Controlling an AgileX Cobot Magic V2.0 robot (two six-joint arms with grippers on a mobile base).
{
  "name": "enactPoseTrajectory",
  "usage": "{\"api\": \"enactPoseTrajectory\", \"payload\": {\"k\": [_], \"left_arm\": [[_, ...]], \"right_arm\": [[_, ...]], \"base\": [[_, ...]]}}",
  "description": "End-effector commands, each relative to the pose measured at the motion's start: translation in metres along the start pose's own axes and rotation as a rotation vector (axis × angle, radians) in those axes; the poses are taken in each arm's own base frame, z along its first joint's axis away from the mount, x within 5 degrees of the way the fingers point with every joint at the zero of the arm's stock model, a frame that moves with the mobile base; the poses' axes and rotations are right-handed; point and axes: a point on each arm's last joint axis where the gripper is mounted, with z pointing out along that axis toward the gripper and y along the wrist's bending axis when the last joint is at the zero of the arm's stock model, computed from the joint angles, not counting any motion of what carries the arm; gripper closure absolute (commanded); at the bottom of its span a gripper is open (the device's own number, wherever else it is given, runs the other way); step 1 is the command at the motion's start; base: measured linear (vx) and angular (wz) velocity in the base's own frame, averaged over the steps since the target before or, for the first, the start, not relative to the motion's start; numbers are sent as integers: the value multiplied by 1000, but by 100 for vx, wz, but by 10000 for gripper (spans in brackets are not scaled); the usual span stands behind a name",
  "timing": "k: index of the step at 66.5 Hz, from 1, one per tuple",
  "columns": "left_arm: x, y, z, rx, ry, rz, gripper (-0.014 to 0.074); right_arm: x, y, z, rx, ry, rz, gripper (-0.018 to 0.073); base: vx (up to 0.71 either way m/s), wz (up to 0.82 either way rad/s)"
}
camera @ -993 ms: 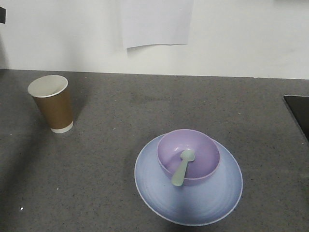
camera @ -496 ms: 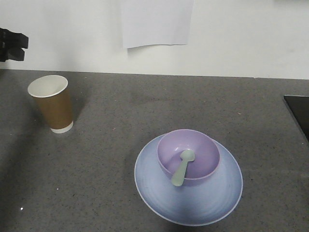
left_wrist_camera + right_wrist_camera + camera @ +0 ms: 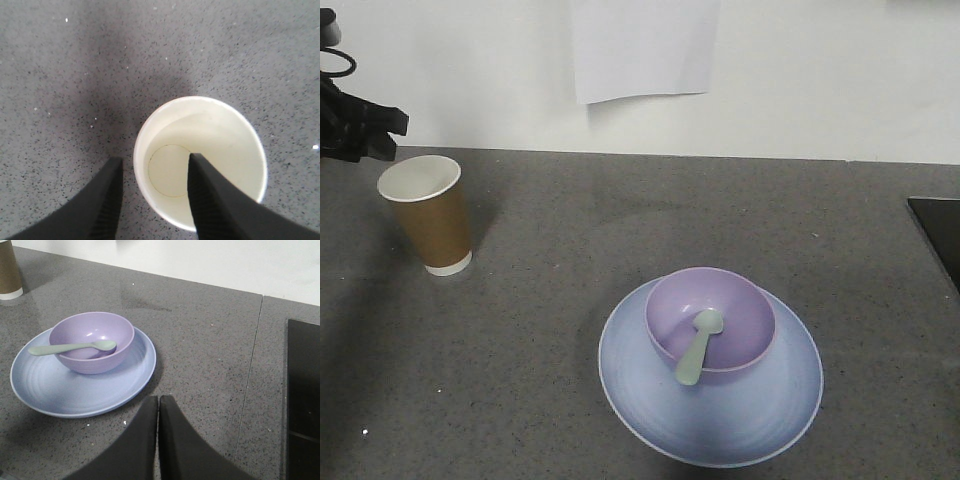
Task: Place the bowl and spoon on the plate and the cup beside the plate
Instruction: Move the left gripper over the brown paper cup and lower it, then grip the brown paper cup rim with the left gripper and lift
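Grey countertop (image 3: 570,230). Left gripper (image 3: 152,195) spread, straddling the near rim of the upright, empty cup (image 3: 200,160). Right gripper (image 3: 158,435) pressed closed, plate (image 3: 50,390) ahead-left carrying bowl (image 3: 92,340); spoon (image 3: 70,347) scoop inside, handle over rim.

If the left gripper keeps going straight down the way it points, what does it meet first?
Probably the paper cup: the left gripper is open, one finger over the cup's mouth, the other outside its wall. Height above the rim is unclear.

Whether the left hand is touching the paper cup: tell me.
Cannot tell. In the left wrist view the left hand straddles the paper cup's rim, one finger outside, one over its mouth; overlap hides any gap or contact.
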Motion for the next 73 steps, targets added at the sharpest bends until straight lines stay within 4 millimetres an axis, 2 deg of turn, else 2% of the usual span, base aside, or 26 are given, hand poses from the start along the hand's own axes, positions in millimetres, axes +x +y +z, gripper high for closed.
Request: {"api": "enactPoseTrajectory", "payload": {"k": [1,30,47,56,66,73], "left_arm": [[-12,-1,-14,0,-104,-3,288],[-8,6,21,-11,-23,-8,289],[-3,7,32,-7,29,-12,300],[-4,7,32,-7,25,-9,401],[-5,7,30,-8,11,15,596],[-6,5,24,-2,-2,22,605]], "right_arm": [[-11,0,1,4,-49,2,565],[-9,0,1,5,-22,3,565],[-9,0,1,5,-22,3,565],[-9,0,1,5,-22,3,565],[-9,0,1,5,-22,3,565],[-9,0,1,5,-22,3,565]], "base": [[0,0],[0,0],[0,0],[0,0],[0,0],[0,0]]}}
